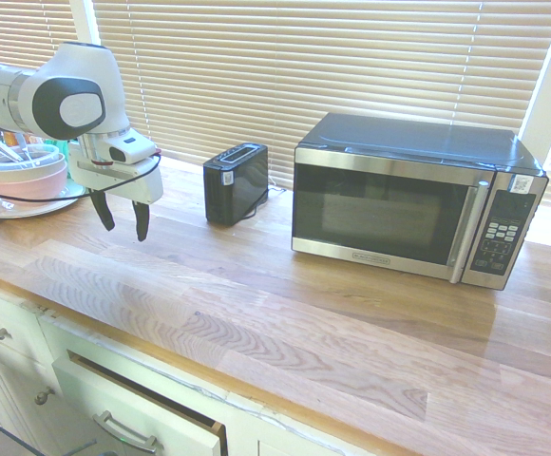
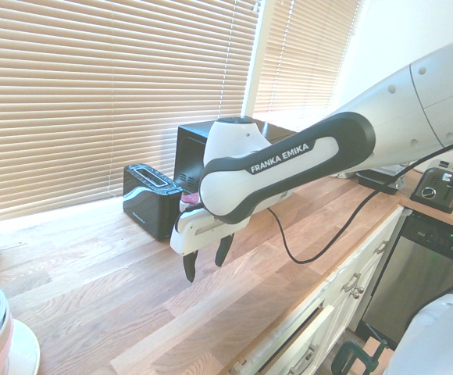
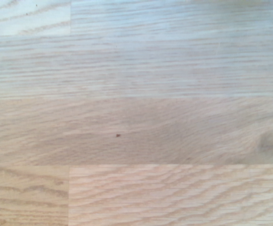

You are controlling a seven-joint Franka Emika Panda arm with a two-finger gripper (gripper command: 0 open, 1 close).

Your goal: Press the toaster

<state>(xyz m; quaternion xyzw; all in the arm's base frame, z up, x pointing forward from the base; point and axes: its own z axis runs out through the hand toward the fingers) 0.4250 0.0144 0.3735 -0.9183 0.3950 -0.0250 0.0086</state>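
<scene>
Left of centre in the first exterior view, above the worktop (image 1: 256, 323): end effector (image 1: 125, 234) pointing down, spread wide, with nothing pinched and no contact with the toaster (image 1: 233, 190). In the wrist view, only bare wood grain.

Next outward, near the middle of the same frame: toaster, narrow and black, upright on the worktop, apart from the end effector and just beside the microwave (image 1: 380, 204). Left of centre in the second exterior view, slots uppermost.

As for progress, apparently just the approach, with no press under way. Left to do, by judgement: shift over to the toaster, probably close up for a firm push, find the lever and press down. Lever not clearly visible; risk of sliding or tipping so narrow a body with an off-centre push.

On the toaster's end, a small white sticker (image 1: 227, 178), unreadable; on the side, in the second exterior view, pale lettering too small to read. Along the microwave's lower edge, apparently "BLACK+DECKER". On the arm (image 2: 289, 160), "FRANKA EMIKA" in white. Farther out, at upper left of the first exterior view, stacked bowls (image 1: 30, 180).
</scene>
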